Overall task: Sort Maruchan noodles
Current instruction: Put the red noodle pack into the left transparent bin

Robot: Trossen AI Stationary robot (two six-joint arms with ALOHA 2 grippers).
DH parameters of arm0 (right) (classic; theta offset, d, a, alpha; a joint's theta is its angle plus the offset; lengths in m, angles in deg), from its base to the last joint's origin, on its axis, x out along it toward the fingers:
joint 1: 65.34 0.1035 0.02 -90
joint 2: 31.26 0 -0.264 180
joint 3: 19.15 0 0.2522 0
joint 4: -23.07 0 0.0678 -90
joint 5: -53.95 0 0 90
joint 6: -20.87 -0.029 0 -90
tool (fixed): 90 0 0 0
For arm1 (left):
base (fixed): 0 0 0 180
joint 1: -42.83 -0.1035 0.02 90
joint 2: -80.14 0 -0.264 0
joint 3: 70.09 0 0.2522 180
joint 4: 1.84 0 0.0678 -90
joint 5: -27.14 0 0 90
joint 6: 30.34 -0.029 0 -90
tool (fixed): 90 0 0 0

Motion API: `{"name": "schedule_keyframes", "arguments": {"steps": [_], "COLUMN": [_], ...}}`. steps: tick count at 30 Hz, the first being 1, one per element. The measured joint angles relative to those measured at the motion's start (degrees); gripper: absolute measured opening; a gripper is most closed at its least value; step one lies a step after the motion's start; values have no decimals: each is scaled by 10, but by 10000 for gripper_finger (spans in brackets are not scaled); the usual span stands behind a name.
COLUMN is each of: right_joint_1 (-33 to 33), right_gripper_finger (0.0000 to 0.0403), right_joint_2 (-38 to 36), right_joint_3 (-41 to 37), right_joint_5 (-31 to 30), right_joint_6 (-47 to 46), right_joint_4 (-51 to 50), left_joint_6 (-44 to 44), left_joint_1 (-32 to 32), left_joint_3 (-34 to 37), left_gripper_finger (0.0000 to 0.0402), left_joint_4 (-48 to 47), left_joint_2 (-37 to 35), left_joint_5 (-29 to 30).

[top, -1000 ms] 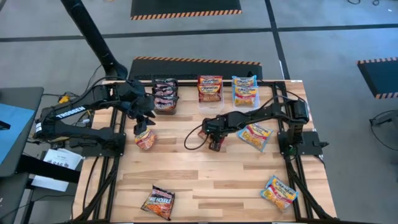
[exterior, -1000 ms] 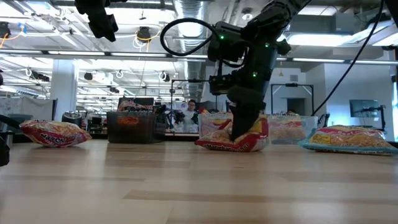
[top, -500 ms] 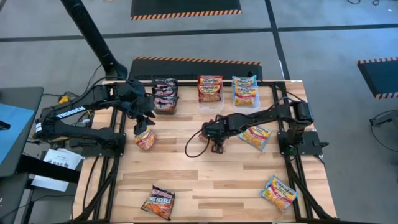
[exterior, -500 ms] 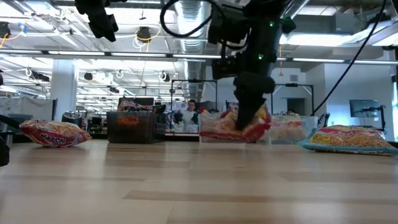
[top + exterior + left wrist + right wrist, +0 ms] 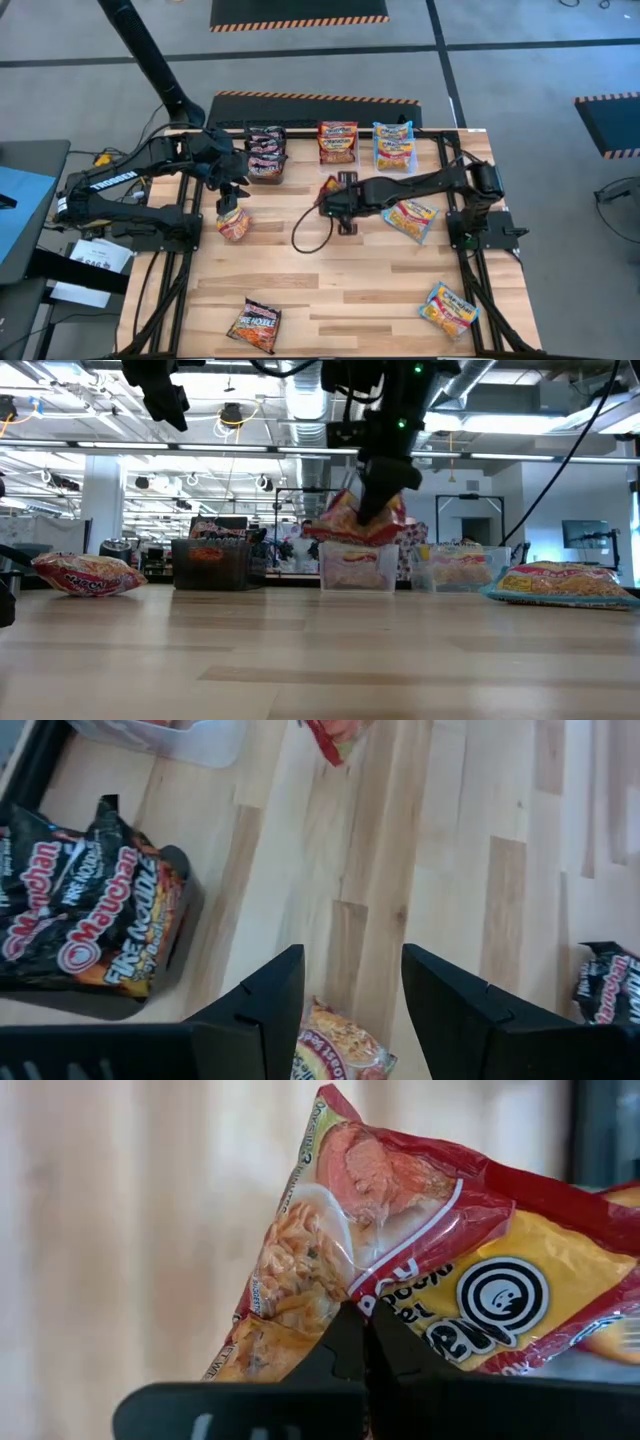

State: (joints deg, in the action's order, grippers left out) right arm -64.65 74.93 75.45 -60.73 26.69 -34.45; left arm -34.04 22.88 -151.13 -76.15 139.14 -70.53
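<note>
Right hand (image 5: 333, 192): reached across the middle of the desk (image 5: 360, 280) towards its far side, raised clear of the wood; its fingers are pressed together on the edge of a red-orange-yellow packet (image 5: 355, 520).
Held packet: seen hanging in the air in the low view, just in front of and above the clear bin (image 5: 358, 567); in the right wrist view it is pinched (image 5: 420, 1280) between the two dark fingers.
Left hand (image 5: 228, 193): poised above the desk's left part, pointing down, fingers spread with nothing between them; a red-orange packet (image 5: 233, 224) lies on the wood right below.
Black bin (image 5: 266, 155): at the far edge, filled with dark packets.
Other packets: one dark packet (image 5: 254, 325) near the front edge; two light blue-yellow packets (image 5: 412, 217) (image 5: 448, 309) lie on the right side.
</note>
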Motion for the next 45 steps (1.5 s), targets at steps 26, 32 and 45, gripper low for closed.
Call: {"name": "schedule_keyframes", "arguments": {"steps": [26, 32, 45], "right_joint_1": [-185, -192, -193], "right_gripper_finger": [5, 5, 5], "right_joint_2": [11, 30, 70], "right_joint_3": [51, 50, 50], "right_joint_5": [-88, -80, -86], "right_joint_6": [416, 439, 454], "right_joint_4": [37, 61, 67], "left_joint_6": [0, 0, 1], "left_joint_1": [0, 0, 0], "left_joint_3": [0, 0, 0], "left_gripper_finger": [155, 155, 155], "left_joint_4": [0, 0, 0], "left_joint_2": [0, 0, 0], "left_joint_5": [4, 5, 6]}}
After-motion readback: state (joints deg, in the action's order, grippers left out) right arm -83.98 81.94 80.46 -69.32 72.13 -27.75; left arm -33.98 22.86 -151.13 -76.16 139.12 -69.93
